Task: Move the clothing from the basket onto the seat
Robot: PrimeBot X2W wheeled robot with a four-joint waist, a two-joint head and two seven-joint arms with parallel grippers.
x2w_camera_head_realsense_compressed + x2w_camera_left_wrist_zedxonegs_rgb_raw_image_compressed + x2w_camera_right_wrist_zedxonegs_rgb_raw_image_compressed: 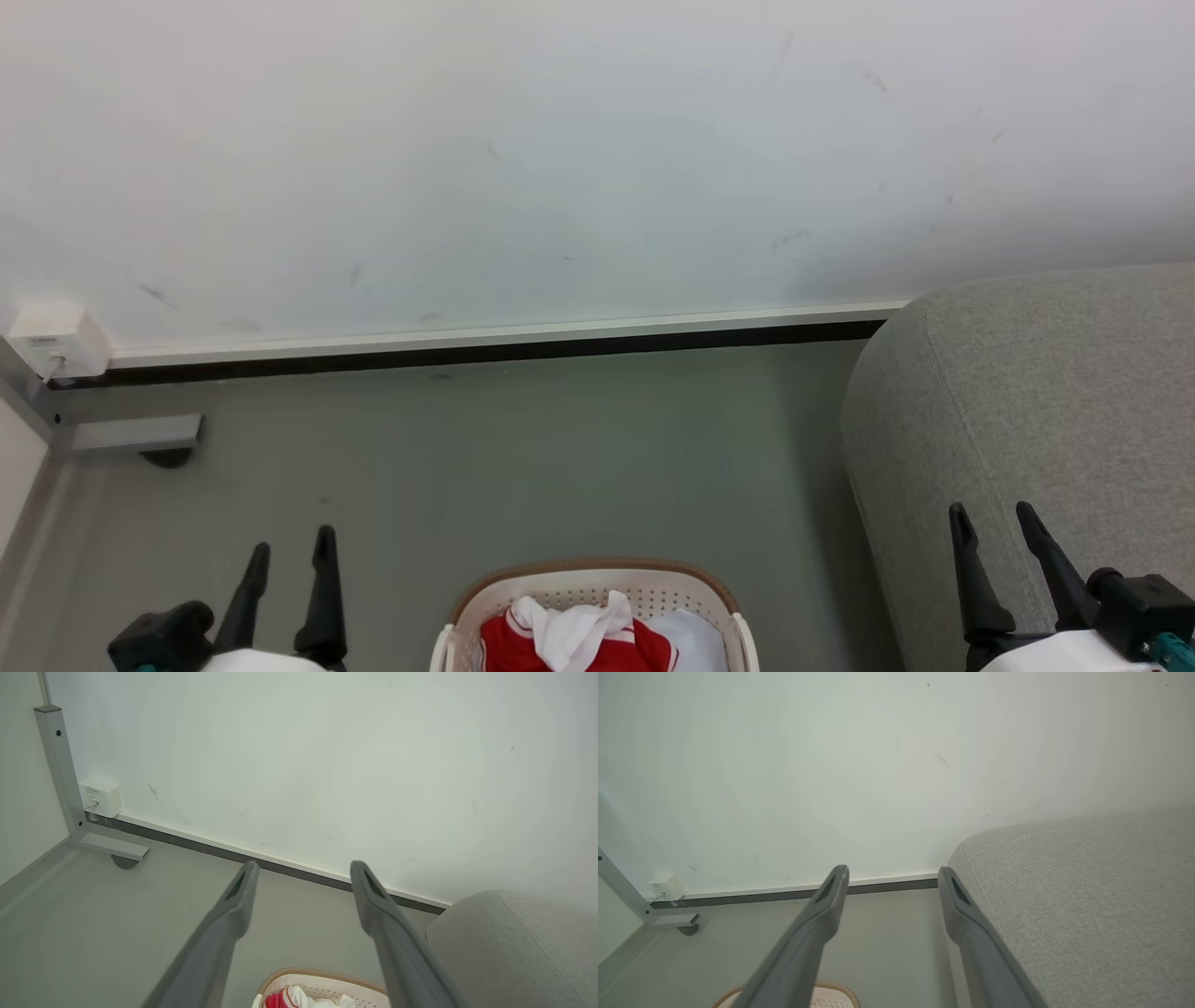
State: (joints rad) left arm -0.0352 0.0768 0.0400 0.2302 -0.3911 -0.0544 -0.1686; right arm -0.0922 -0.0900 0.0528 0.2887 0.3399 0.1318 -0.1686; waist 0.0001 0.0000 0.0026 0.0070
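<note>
1 basket stands on the grey floor at the bottom middle of the head view. In it lies 1 piece of red clothing with white parts, beside 1 pale cloth (bluish-white, on the side nearer the seat). 1 grey seat rises at the right, with a strip of floor between it and the basket. There are 2 grippers low in the view: the left gripper over bare floor left of the basket, and the right gripper before the seat's rounded end. Both point toward the white wall, jaws parted and holding nothing.
</note>
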